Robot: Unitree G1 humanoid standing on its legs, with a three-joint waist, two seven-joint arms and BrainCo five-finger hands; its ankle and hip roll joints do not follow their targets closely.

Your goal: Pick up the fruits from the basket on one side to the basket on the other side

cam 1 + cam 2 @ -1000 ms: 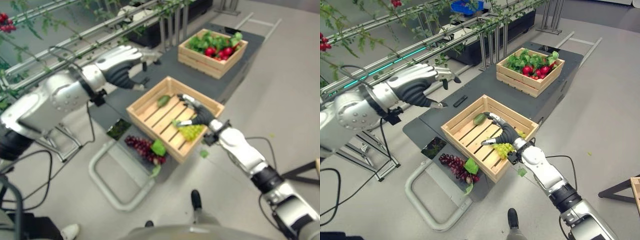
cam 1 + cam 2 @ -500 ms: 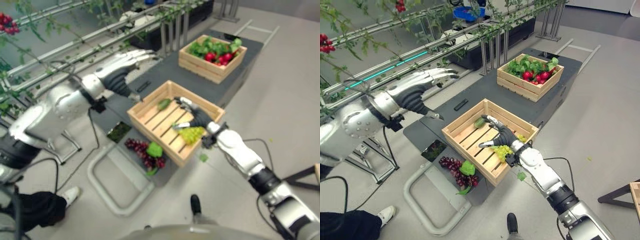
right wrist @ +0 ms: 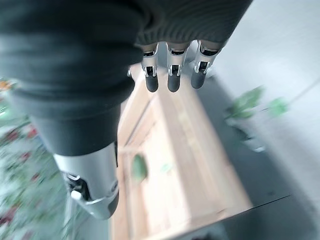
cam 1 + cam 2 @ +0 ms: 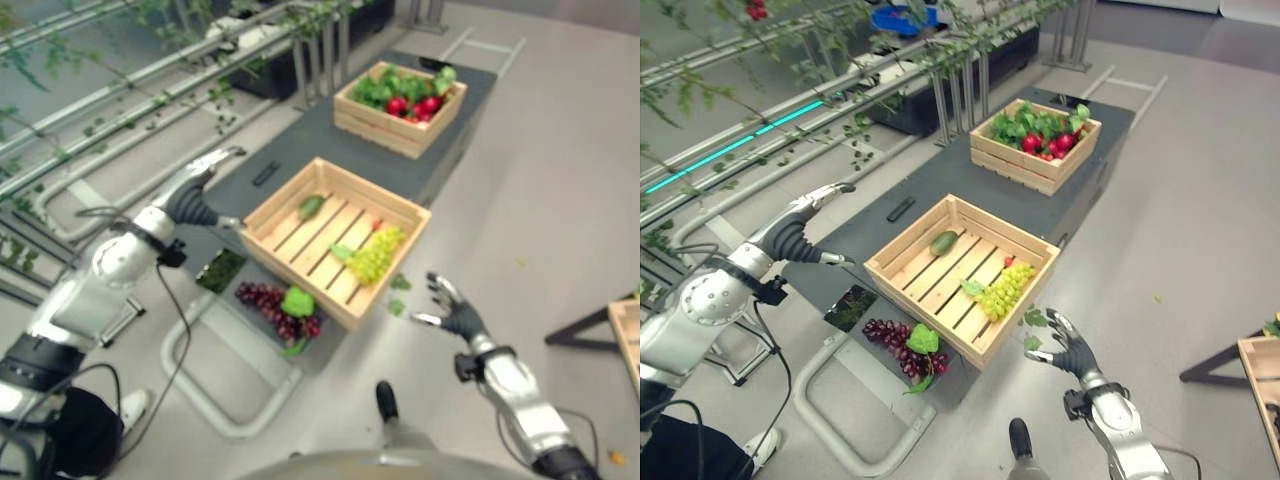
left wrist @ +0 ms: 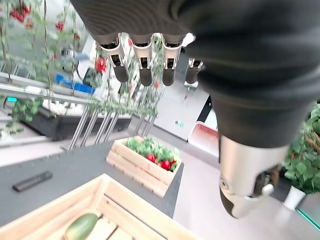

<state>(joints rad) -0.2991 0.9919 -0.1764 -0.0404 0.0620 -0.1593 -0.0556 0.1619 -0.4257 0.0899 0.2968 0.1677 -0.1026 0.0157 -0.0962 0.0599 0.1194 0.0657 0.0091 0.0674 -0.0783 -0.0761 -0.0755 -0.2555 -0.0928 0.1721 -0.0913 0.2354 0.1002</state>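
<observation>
Green grapes (image 4: 1003,292) in near crate (image 4: 902,250)

I'm looking down on a pale grey floor (image 4: 1200,180) with a low dark platform (image 4: 1092,190) set across it. Metal rails (image 4: 750,100) strung with leafy vines (image 4: 855,130) run along the far side, one lit by a teal strip (image 4: 730,150).

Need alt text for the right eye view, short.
Near wooden crate on a dark platform holds green grapes and a green fruit; red grapes lie outside it. Right hand is open over the floor; left hand is open left of the crate.
</observation>
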